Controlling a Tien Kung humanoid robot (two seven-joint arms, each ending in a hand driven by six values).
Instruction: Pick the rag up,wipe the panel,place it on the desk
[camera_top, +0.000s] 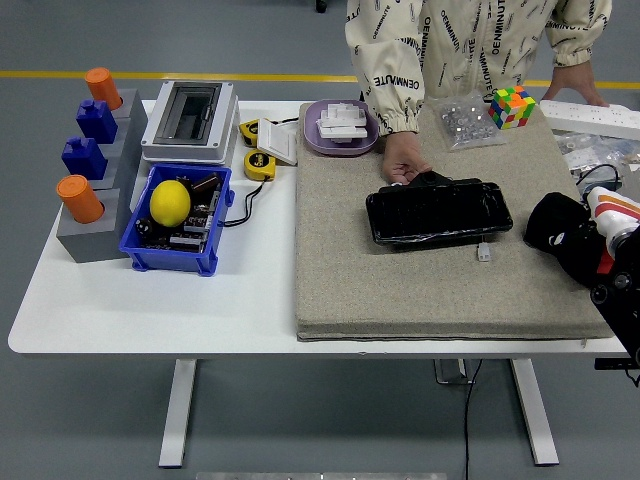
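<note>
A glossy black panel (438, 212) lies flat on the grey felt mat (420, 290) in the middle of the table. A person's hand (403, 160) rests at the panel's far left corner and touches its edge. At the right edge of the picture, my right hand (592, 238) is shut on a bunched black rag (553, 230). The rag touches the mat, a short way right of the panel and apart from it. My left arm is out of view.
A small white connector (484, 254) lies by the panel's near right corner. A Rubik's cube (511, 106), a bag of screws (462, 120) and a purple bowl (342, 127) stand at the back. A blue bin (180, 220) with a lemon sits at left.
</note>
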